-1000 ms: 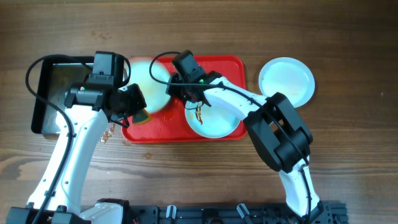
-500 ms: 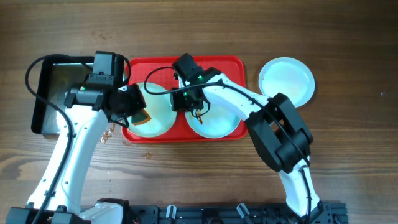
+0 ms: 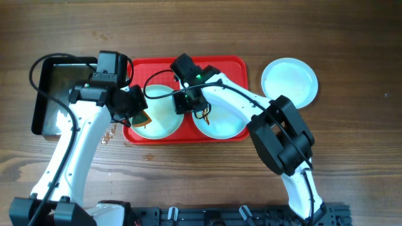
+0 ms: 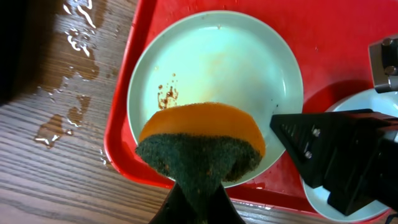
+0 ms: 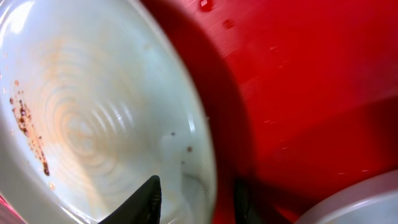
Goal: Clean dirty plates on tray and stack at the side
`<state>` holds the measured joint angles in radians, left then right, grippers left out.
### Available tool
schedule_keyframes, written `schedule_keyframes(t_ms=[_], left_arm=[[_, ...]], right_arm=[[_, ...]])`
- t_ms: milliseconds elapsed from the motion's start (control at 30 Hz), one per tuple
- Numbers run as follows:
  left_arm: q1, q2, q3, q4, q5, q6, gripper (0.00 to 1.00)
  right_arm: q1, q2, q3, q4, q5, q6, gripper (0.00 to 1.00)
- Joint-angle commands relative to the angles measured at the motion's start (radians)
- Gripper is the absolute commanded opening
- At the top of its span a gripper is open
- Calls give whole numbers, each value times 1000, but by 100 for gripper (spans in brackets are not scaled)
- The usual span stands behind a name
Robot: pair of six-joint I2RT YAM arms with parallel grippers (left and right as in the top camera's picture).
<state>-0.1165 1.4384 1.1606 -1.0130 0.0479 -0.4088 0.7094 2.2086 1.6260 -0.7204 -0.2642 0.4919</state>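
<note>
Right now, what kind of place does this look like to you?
Probably a lab bench staged for dishwashing practice, not a real kitchen: a bare wooden table with a red tray holding plates, one smeared plate under the left gripper's scrubbing sponge, and a black pan.

Bright, even light; soft wrist-view blur

Two white-shelled arms with black joint housings rise from a black base rail. Thin black cables loop from each black wrist module back along the forearm. The right gripper carries a small green light just behind its matte black, wedge-shaped fingers. The left gripper is black too.
</note>
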Motion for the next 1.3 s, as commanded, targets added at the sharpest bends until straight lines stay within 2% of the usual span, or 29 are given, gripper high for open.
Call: schedule_keyframes(t_ms=[0,67,100,133,233,433,567,633,767,833,900,1067,1167,1267], left_arm=[[1,34,15,-5,31,13,4],[1,61,14,-18,31,39,4],[1,80,12,-24,31,47,4],[1,95,6,-18,34,47,4],[1,167,-23,70,72,66,4],[1,299,-30,134,75,91,4],[2,413,-30,174,143,91,4],[1,443,-30,182,116,92,4],[2,508,-31,199,-19,91,4],[2,525,-31,190,-168,82,4],[2,513,-24,169,-374,-24,4],[1,446,35,150,-596,-34,4],[1,400,71,151,-546,-41,4],[1,353,81,165,-259,-37,4]], right_arm=[[11,-7,17,5,17,8,38],[-3,-7,17,4,17,18,23],[-10,-7,17,-4,17,29,11],[-11,-7,17,-11,18,27,4],[-11,-7,17,-10,17,8,5],[-11,-7,17,-11,12,8,4],[-16,-7,17,-10,13,8,4],[-21,-7,17,-12,13,8,4],[-24,-7,17,-27,13,5,4],[-24,-7,17,-24,14,5,4],[-24,-7,17,-26,14,5,4],[-24,-7,17,-28,14,5,4],[-24,-7,17,-27,13,5,4],[-24,-7,17,-20,3,8,4]])
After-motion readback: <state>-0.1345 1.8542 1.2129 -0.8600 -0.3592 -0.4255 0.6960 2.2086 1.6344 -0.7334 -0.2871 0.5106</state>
